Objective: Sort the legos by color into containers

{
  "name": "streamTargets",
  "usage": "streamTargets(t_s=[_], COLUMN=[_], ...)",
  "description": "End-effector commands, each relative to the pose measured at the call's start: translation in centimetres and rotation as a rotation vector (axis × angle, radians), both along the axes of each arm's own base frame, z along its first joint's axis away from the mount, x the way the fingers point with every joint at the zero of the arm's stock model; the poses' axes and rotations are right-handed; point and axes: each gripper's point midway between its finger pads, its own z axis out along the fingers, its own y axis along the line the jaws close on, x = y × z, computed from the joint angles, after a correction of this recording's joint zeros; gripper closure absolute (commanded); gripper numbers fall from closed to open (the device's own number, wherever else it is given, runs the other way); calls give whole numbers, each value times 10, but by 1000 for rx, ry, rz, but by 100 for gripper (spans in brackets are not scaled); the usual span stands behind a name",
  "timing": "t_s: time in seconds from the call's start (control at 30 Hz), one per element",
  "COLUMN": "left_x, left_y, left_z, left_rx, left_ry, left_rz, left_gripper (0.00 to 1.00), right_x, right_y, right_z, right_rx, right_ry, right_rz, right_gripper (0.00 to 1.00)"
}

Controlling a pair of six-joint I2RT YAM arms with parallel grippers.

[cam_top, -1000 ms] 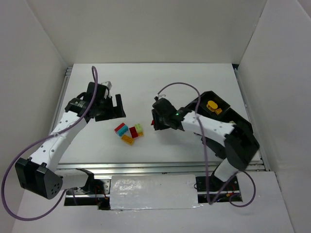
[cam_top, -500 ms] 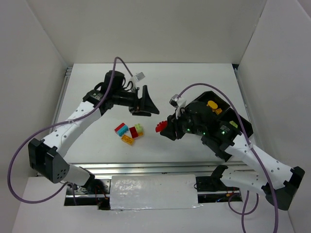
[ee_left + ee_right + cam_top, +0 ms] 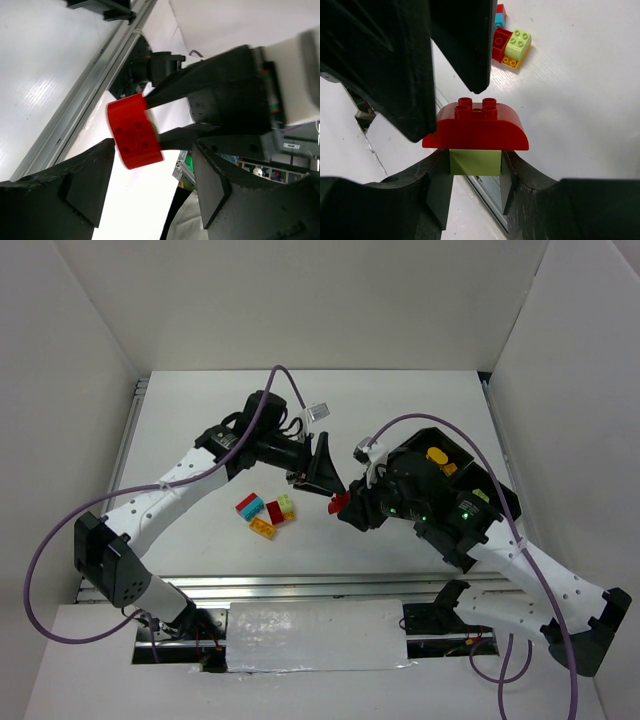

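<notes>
Two bricks are up in the air, stacked as one. A glossy red plastic brick with a domed top and four round studs (image 3: 476,127) is pressed onto a lime green square plastic brick (image 3: 475,161). The right hand (image 3: 345,510) is clenched on the green one, its black fingers (image 3: 517,185) pinching its sides, above the middle of the smooth white worktop (image 3: 200,420).

The left hand (image 3: 318,472) faces it with its two black wedge-shaped fingers (image 3: 70,195) spread apart and nothing between them. Their tips stand right by the red dome, but I can't make out whether they touch it.

Just left of the pair, a cluster of six studded bricks (image 3: 266,513) lies bunched and touching on the worktop: two red, one cyan, two yellow-orange, one lime green.

On the right, the black plastic tray (image 3: 462,455) sits largely under the right arm, so I can't count its square compartments. One yellow-orange rounded brick (image 3: 437,457) lies in a far compartment.
</notes>
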Motion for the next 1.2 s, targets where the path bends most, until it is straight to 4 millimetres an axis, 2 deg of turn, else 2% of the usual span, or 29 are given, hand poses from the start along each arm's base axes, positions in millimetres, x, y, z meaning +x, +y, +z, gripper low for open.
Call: streamTargets(t_s=[0.0, 0.07, 0.2, 0.37, 0.47, 0.57, 0.6, 0.7, 0.77, 0.8, 0.87, 1.0, 1.07, 1.17], left_x=[4, 4, -1, -12, -19, -19, -18, -12, -3, 3, 15, 54, 68, 76], left_y=[3, 6, 3, -4, -8, -9, -9, -8, -6, -2, 5, 39, 49, 54], left_z=[-16, -21, -17, -14, -13, -14, -13, -9, -9, -4, 1, 27, 36, 42], left_rx=[55, 80, 62, 38, 26, 26, 30, 49, 74, 70, 61, -23, -30, -7], left_ry=[-2, -1, -5, 7, 17, 11, 1, -29, -58, -73, -82, -107, -135, -155], left_rz=[13, 24, 6, -40, -76, -77, -76, -56, -13, 10, 58, 202, 232, 235], left_gripper=[24, 23, 21, 28, 39, 64, 81, 100, 100, 100, 100, 100, 100, 100], right_x=[4, 3, 3, 8, 12, 14, 15, 14, 13, 12, 13, 7, 10, 16], right_y=[0, 1, 7, 15, 18, 22, 23, 22, 18, 16, 9, -4, -10, -23], right_z=[31, 29, 33, 39, 44, 44, 44, 39, 25, 10, -3, -41, -48, -63], right_rx=[54, 53, 86, 110, 126, 124, 125, 123, 97, 72, 46, 18, 19, 6], right_ry=[-80, -79, -84, -97, -111, -110, -111, -103, -85, -63, -44, 35, 50, 90], right_rz=[0, 7, 23, 28, 29, 32, 33, 29, 17, 12, -20, -92, -136, -230], right_gripper=[100, 100, 100, 100, 100, 100, 100, 100, 100, 100, 100, 100, 100, 100])
